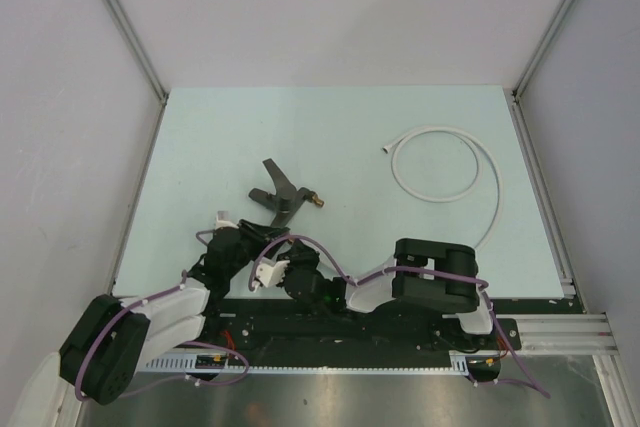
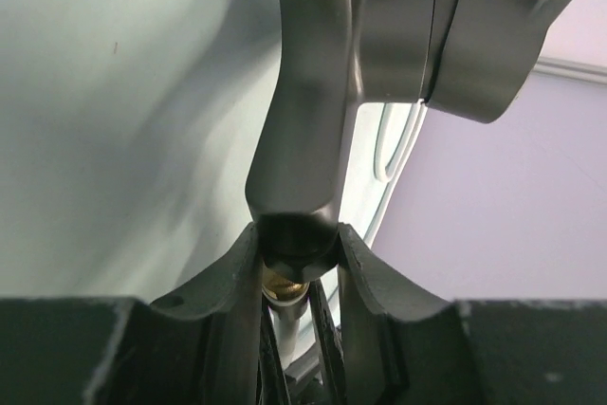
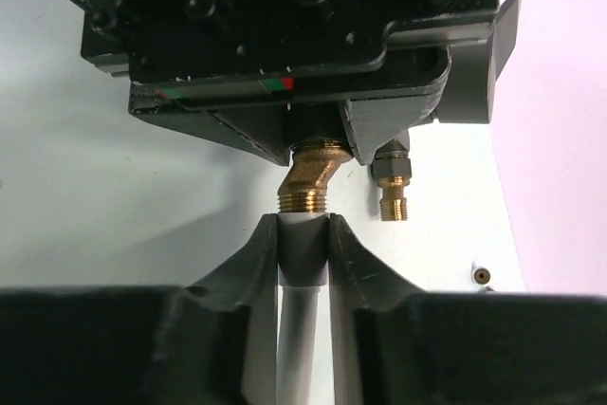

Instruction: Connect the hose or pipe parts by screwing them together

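In the left wrist view, my left gripper (image 2: 296, 234) is shut on the dark grey tap fitting (image 2: 303, 120). The fitting's lever handle rises away from the jaws, and a brass end (image 2: 283, 282) shows just below them. The right wrist view shows my right gripper (image 3: 303, 234) shut on the silvery connector (image 3: 303, 251) of the white hose (image 3: 299, 348). That connector is butted end-on against the tap's bent brass threaded end (image 3: 307, 187). A second brass end (image 3: 391, 192) sticks out beside it. From above, the tap fitting (image 1: 283, 190) is held at centre-left, and the hose (image 1: 445, 162) loops at the right.
The hose's free end (image 1: 388, 150) lies on the pale green table (image 1: 250, 127). Purple cables (image 1: 330, 257) arch over both arms near the front edge. White walls with metal rails (image 1: 125, 27) enclose the table on three sides.
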